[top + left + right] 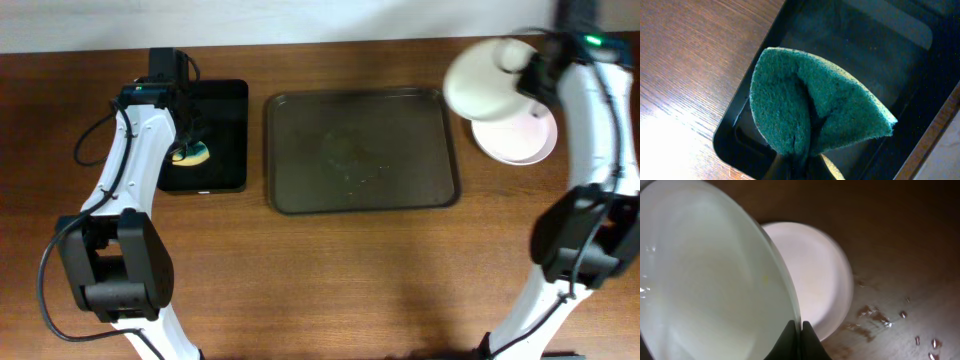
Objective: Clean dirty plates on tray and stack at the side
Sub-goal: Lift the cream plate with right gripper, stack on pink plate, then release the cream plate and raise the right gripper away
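While the left tool (799, 170) pinches a sponge (810, 105) over a black tray (740, 125), the right tool (800, 339) pinches a tilted plate (705, 280) by its rim, a second plate (822, 275) beneath

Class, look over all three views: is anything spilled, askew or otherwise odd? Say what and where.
Yes. Glistening specks, perhaps droplets, lie scattered on the table beside the resting plate. The brown tray shows a faint smear near its middle.

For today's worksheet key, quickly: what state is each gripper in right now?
Left gripper: closed, holding the green sponge.
Right gripper: closed on the rim of a white plate.
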